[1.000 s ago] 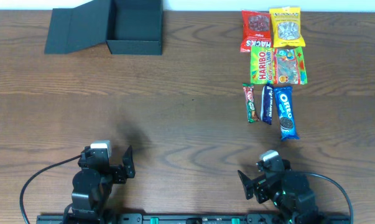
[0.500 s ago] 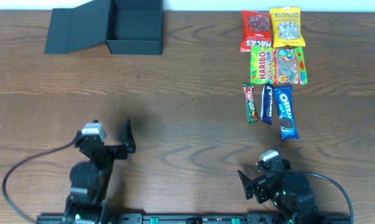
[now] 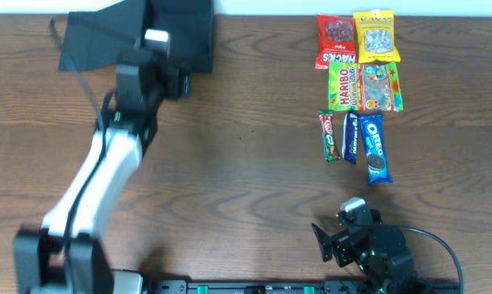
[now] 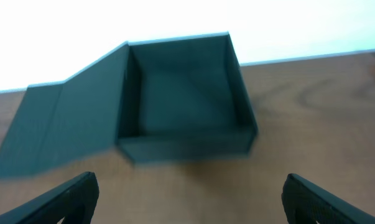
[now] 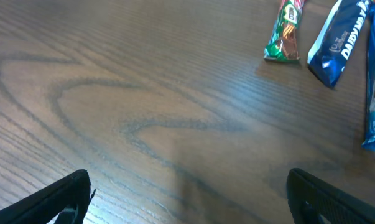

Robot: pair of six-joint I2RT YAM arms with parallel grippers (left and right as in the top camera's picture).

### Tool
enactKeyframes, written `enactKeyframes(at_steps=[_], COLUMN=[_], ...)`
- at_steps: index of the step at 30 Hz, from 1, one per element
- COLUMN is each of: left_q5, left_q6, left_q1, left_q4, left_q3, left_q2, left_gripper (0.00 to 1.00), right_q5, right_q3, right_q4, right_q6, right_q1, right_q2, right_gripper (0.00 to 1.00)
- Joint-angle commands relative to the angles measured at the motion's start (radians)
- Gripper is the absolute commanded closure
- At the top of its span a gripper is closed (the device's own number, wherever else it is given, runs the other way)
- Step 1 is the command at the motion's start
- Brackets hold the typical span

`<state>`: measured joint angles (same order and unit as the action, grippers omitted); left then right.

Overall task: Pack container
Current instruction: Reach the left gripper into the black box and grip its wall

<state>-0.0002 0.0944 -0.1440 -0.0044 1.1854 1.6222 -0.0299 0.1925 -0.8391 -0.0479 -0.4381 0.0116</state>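
Observation:
The black container [image 3: 195, 33] stands open at the far left of the table, its flap lid [image 3: 84, 42] lying flat to its left. My left arm reaches across to it, and the left gripper [image 3: 166, 75] hangs open at its near wall. In the left wrist view the container [image 4: 184, 106] is empty, and the left gripper [image 4: 190, 186] has only bare table between its fingers, just short of the box. My right gripper [image 3: 334, 235] rests open near the front edge; the right wrist view shows the right gripper [image 5: 187, 180] over bare wood.
Snacks lie at the far right: a red packet [image 3: 336, 41], a yellow packet [image 3: 376, 36], a Haribo bag [image 3: 343, 86], an orange gummy bag [image 3: 381, 86], a green bar [image 3: 329, 135], a blue chocolate bar [image 3: 351, 137] and an Oreo pack [image 3: 375, 147].
My left arm has swung from the front edge up and across to the container, gripper still open. The right arm has not moved.

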Motion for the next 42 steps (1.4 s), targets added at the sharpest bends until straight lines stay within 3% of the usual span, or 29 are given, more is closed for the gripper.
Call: enactKeyframes(at_steps=[1, 7, 13, 16, 27, 37, 42], left_q5=[-0.002, 0.027, 0.096, 0.132, 0.132, 0.23, 0.254], left_q6=[0.025, -0.01, -0.124, -0.172, -0.174, -0.208, -0.215], left_q1=[0.018, 0.038, 0.05, 0.051, 0.051, 0.05, 0.05], left_q4=[-0.042, -0.133, -0.192, -0.278, -0.571, -1.018, -1.061], left_q3=[0.184, 0.509, 0.628, 0.628, 0.628, 0.63, 0.644], left_q2=[0.159, 0.457, 0.621, 0.632, 0.623, 0.62, 0.618], left_gripper=[0.05, 0.05, 0.05, 0.05, 0.05, 0.05, 0.05], right_q5=[-0.004, -0.004, -0.004, -0.004, -0.004, -0.004, -0.004], right_q3=[-0.006, -0.006, -0.006, -0.006, -0.006, -0.006, -0.006], right_q4=[0.002, 0.002, 0.002, 0.002, 0.002, 0.002, 0.002], right_q6=[0.0, 0.0, 0.0, 0.0, 0.0, 0.0, 0.0], right_q1=[-0.01, -0.01, -0.01, -0.01, -0.01, -0.01, -0.01], right_q2=[-0.006, -0.006, -0.006, -0.006, -0.006, -0.006, -0.006], right_gripper=[0.01, 0.01, 0.01, 0.01, 0.01, 0.01, 0.0])
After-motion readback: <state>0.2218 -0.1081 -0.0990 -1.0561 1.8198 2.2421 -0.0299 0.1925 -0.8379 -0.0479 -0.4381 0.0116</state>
